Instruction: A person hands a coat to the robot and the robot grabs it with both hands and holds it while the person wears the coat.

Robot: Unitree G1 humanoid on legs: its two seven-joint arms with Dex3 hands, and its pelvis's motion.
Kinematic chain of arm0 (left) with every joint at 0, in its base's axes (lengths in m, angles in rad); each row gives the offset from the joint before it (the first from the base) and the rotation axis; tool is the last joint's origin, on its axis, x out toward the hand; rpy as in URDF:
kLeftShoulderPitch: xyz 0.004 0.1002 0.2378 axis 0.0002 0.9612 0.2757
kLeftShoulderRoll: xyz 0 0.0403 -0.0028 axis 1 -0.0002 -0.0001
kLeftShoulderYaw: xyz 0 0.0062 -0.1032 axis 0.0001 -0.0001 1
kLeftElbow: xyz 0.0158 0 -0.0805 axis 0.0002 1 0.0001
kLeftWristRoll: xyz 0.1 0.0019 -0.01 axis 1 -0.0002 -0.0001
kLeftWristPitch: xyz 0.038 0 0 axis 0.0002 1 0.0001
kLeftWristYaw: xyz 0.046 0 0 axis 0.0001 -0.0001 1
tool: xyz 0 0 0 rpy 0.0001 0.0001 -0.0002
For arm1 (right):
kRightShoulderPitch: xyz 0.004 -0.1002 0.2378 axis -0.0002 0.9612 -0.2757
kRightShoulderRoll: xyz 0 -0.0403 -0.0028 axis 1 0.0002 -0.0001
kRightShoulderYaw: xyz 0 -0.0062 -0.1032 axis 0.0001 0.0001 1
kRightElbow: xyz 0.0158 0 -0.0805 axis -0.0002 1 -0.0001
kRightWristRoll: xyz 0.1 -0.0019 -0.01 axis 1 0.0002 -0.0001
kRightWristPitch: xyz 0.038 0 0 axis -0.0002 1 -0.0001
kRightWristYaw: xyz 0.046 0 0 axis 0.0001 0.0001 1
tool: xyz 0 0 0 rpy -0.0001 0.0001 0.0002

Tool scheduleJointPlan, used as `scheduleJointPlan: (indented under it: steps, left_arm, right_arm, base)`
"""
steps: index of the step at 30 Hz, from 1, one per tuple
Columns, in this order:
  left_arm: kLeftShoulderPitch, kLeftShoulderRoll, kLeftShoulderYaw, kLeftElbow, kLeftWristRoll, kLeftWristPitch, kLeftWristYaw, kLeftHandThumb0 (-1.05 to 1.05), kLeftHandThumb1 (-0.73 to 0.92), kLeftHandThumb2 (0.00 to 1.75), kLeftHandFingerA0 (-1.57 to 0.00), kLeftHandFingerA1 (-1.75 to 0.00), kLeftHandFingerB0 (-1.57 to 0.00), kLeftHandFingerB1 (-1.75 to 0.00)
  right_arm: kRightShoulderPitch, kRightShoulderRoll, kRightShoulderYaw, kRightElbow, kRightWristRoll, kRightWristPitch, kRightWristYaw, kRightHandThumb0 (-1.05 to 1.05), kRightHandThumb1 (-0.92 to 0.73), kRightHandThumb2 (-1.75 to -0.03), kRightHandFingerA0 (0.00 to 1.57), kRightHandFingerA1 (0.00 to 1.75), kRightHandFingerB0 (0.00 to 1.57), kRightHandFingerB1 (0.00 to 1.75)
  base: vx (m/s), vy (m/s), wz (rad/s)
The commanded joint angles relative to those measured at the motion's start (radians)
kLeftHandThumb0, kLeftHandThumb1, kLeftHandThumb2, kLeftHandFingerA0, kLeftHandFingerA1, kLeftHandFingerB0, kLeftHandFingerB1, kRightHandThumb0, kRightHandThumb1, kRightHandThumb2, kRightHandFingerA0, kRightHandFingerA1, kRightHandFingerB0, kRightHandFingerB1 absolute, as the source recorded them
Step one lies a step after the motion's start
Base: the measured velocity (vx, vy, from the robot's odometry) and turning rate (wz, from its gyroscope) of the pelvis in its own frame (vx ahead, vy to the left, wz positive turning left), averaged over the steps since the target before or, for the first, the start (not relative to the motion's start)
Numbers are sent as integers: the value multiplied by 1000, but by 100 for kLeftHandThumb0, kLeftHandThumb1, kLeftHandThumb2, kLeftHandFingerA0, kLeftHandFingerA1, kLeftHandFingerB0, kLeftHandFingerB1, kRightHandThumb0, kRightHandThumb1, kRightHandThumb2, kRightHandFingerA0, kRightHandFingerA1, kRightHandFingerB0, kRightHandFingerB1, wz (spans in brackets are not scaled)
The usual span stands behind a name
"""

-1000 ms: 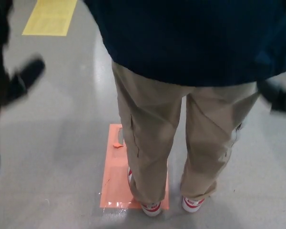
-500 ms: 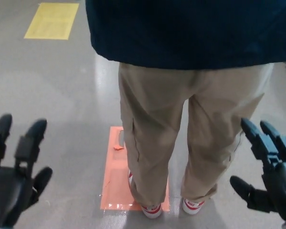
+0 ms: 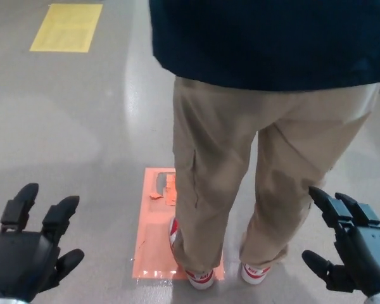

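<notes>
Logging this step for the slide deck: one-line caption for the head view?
Both robot hands, left and right, open and empty, person in navy coat ahead.

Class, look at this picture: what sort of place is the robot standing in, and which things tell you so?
Probably an indoor lab or workshop. The floor is smooth, glossy grey, marked with a yellow rectangle and an orange patch where the person stands.

Coat (image 3: 272,38): dark navy, worn on the person's back, hem hanging level across the far top of the scene, right of centre.
</notes>
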Motion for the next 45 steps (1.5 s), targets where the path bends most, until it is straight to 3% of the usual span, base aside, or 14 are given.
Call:
scheduleJointPlan:
  steps: [1,3,8,10,11,13,14,15,18,19,20,21,23,45]
  left_arm:
    - [-87,-21,14,98,-87,-82,-164,-68,60,87,-38,-48,-9,-38]
    - [-104,-26,21,115,-103,-99,-195,-68,60,87,-37,-47,-8,-36]
    - [-130,-21,-3,126,-84,-92,-271,-65,58,84,-35,-46,-7,-30]
    - [-137,-28,-6,133,-86,-93,-302,-59,70,60,-41,-34,-8,-24]
    - [-146,-30,-10,141,-85,-93,-323,-67,60,90,-29,-46,-2,-25]
    - [-158,-31,-13,153,-84,-93,-334,-68,62,92,-29,-47,-2,-25]
    - [-162,-32,-14,161,-87,-101,-352,-64,80,64,-33,-32,-3,-24]
    - [-165,-33,-13,166,-92,-104,-372,-63,80,67,-31,-32,-3,-18]
    - [-170,-37,-17,177,-95,-108,-402,-62,81,67,-30,-31,-3,-18]
    - [-171,-36,-21,180,-94,-103,-416,-71,71,98,-21,-44,0,-20]
    - [-172,-34,-26,182,-91,-96,-432,-71,71,98,-21,-44,0,-20]
    - [-176,-33,-35,186,-83,-77,-442,-66,87,69,-26,-30,0,-13]
    - [-182,-32,-39,188,-84,-64,-457,-65,87,70,-23,-30,0,-13]
    - [-18,-60,-116,168,-90,-56,-399,-63,87,69,-22,-29,-5,-18]
  right_arm:
    - [-100,-7,1,77,51,120,203,-59,-78,-64,26,31,15,27]
    - [-127,-6,6,78,57,191,304,-64,-68,-82,17,38,12,36]
    - [-153,-4,15,68,72,264,472,-49,-75,-63,19,31,17,28]
    - [-150,-3,17,61,68,271,471,-49,-76,-63,18,30,16,27]
    - [-152,-4,18,61,68,272,472,-47,-76,-63,19,30,17,27]
    - [-160,-4,19,58,67,279,481,-51,-73,-74,16,34,16,33]
    - [-160,-6,20,51,66,282,485,-49,-72,-74,18,35,16,33]
    - [-161,-7,22,47,65,285,487,-25,-59,-107,7,49,7,49]
    - [-163,-10,27,46,62,286,489,-49,-69,-74,21,36,17,35]
    - [-163,-9,28,47,66,286,491,-46,-68,-75,22,37,16,35]
    - [-165,-7,28,50,69,284,493,-46,-68,-75,22,37,16,35]
    - [-167,-4,22,51,80,281,497,-42,-68,-73,26,37,17,34]
    - [-171,-3,10,50,102,275,515,-33,-75,-63,31,32,18,28]
    - [64,-31,15,-93,135,287,554,-33,-75,-72,29,34,19,32]
  base:
    - [0,0,0]
    - [0,0,0]
    - [0,0,0]
    - [0,0,0]
    - [0,0,0]
    - [0,0,0]
    - [0,0,0]
    - [0,0,0]
    - [0,0,0]
    - [0,0,0]
    - [0,0,0]
    - [0,0,0]
    - [0,0,0]
    - [0,0,0]
